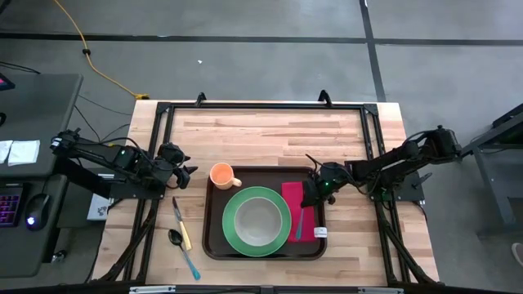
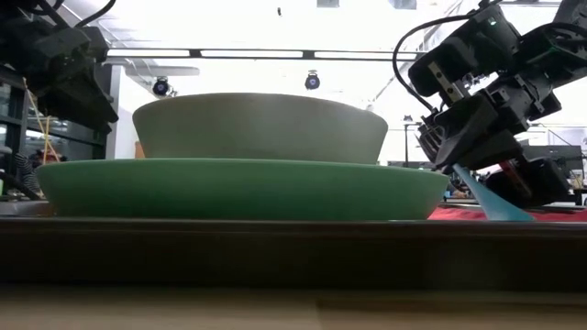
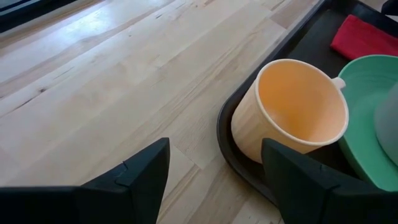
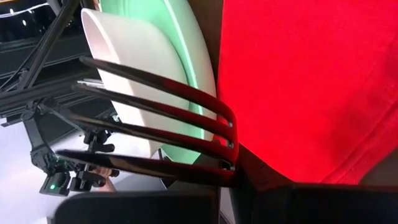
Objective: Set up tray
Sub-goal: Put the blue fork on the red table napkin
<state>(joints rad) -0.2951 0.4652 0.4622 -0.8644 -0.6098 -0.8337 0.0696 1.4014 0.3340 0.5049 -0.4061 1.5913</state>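
the tray [image 1: 214, 243] sits at the desk's [image 1: 261, 131] front middle, holding a green plate [image 1: 234, 231] with a bowl [image 1: 260, 217], an orange cup [image 1: 221, 174] in its back left corner and a red napkin [image 1: 292, 198] along its right side. only the right wrist view shows the fork [image 4: 155, 134] tines over the napkin; the right gripper [image 1: 312, 194] has its jaws closed on the fork. the left gripper [image 1: 186, 175] hangs with jaws wide apart off the tray's left edge, beside the cup. a knife [image 1: 180, 223] and spoon [image 1: 183, 249] lie on the desk left of the tray.

light: bright, even | low view: backlit, glare | near rim blurred
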